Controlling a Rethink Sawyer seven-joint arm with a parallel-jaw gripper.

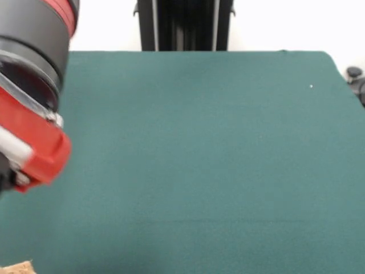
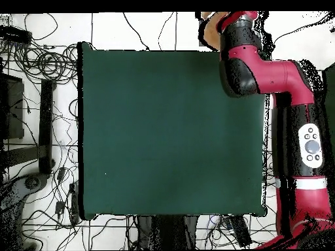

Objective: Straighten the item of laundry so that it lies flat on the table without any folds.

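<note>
The red and black arm (image 2: 262,72) is reaching to the overhead frame's upper right, over the tan-orange terry towel (image 2: 211,27) at the dark green cloth table's (image 2: 163,131) edge, probably to grasp it; the gripper is closed.

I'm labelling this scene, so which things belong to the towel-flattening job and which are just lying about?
Job: towel, only a scrap in view; table; robot arm.
Lying about: cables on the floor; black knob past the table's corner.
</note>
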